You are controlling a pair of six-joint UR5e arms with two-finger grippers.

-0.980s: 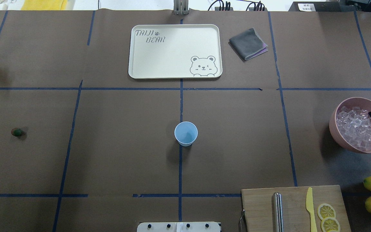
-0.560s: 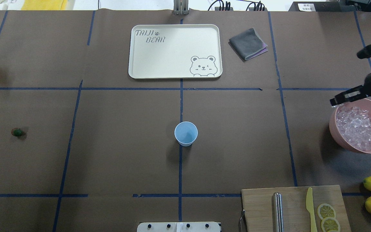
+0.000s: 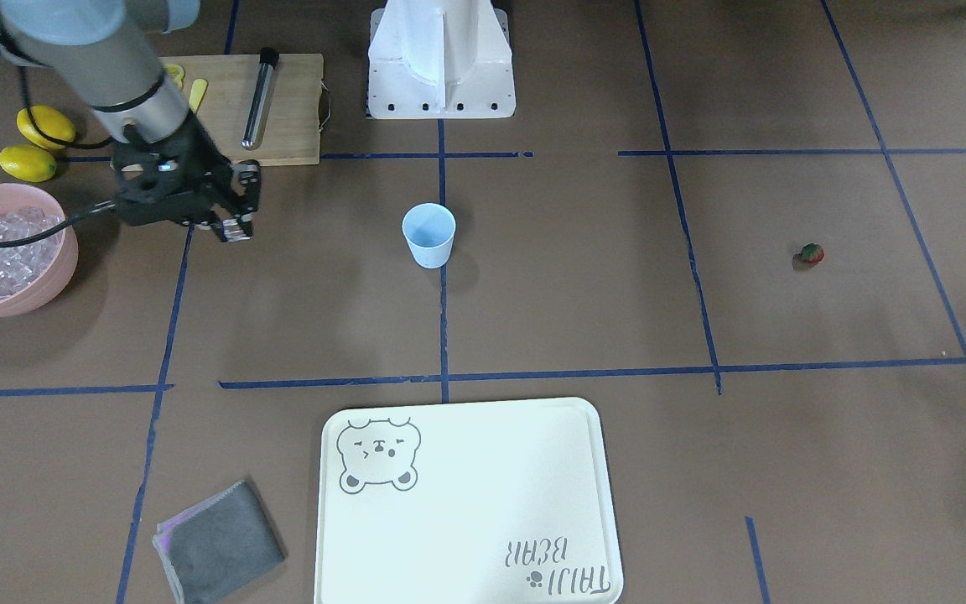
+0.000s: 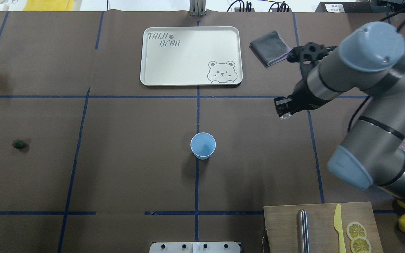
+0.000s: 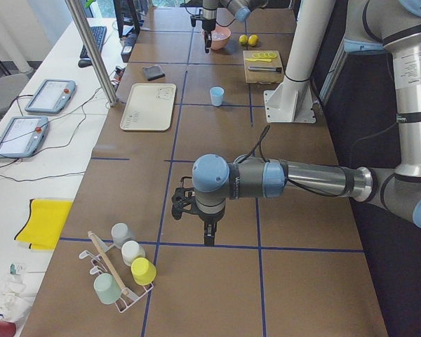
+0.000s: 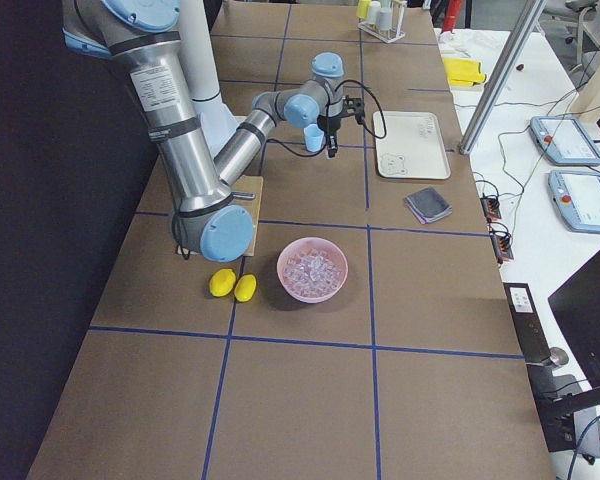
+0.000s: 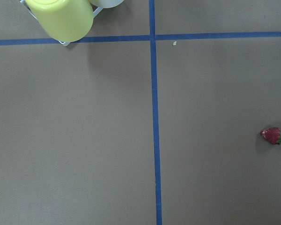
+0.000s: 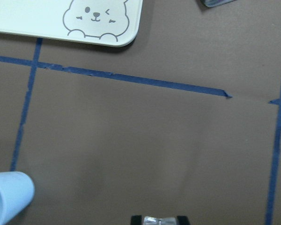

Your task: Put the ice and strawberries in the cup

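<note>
Red, green-topped, the tiny strawberry lies on the brown-papered worktop, below and beside the left jaws, whose state I cannot tell; the left arm reaches out level, wrist down. The small pale-blue plastic cup stands left of and nearer the robot than the right jaws, clenched on one clear glassy ice cube. Carrying ice, I judge; next, centre over the cup and release. The right arm bends forward.
</note>
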